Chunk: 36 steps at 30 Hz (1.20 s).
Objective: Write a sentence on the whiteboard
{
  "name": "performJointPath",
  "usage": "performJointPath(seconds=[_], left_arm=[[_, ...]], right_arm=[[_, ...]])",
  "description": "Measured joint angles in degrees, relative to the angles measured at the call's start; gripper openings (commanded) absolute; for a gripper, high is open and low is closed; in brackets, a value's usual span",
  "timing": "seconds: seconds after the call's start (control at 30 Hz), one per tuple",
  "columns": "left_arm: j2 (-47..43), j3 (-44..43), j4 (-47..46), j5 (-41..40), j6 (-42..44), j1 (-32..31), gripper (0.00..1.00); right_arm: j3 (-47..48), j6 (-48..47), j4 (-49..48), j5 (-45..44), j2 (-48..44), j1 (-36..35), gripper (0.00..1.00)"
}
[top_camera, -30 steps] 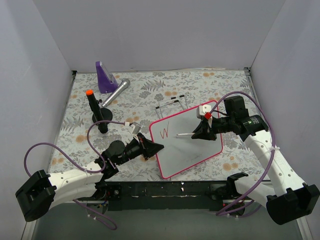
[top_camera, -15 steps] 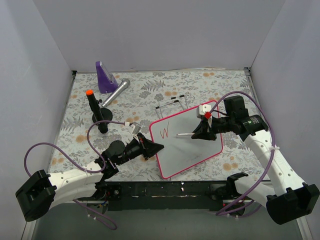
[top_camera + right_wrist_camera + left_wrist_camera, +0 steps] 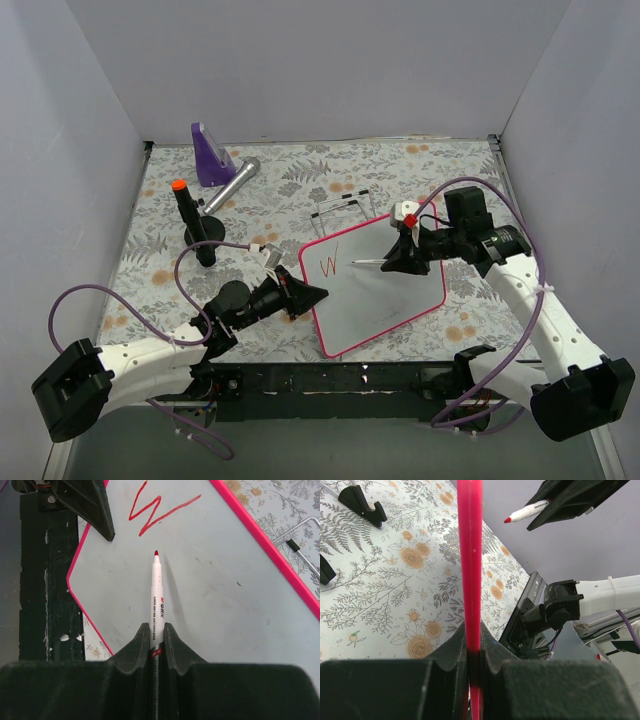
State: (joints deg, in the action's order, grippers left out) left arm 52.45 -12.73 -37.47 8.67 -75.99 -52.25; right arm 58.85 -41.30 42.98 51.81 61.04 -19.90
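My fingers [image 3: 132,655] look matt black plastic. The whiteboard [image 3: 225,605] face is glossy, smooth white; marker [image 3: 156,605] barrel smooth plastic.

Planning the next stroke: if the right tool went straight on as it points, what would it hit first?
Probably the whiteboard, marker tip first, just short of the red W; height is unclear.

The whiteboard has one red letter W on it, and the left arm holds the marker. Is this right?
No. The right arm holds the marker, clamped in its jaws, as the right wrist view shows. The whiteboard does have one red letter W.
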Motion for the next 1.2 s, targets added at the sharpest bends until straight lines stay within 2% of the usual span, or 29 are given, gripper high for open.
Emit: performJointPath(seconds=[0.47, 1.2], left_arm=[[0.44, 0.04, -0.37, -0.37, -0.55, -0.02, 0.00], [1.86, 0.04, -1.49, -0.72, -1.73, -0.02, 0.00]], right_arm=[[-0.15, 6.69, -6.16, -2.49, 1.22, -1.31, 0.01], [-3.37, 8.48, -9.35, -4.94, 2.91, -4.02, 0.01]])
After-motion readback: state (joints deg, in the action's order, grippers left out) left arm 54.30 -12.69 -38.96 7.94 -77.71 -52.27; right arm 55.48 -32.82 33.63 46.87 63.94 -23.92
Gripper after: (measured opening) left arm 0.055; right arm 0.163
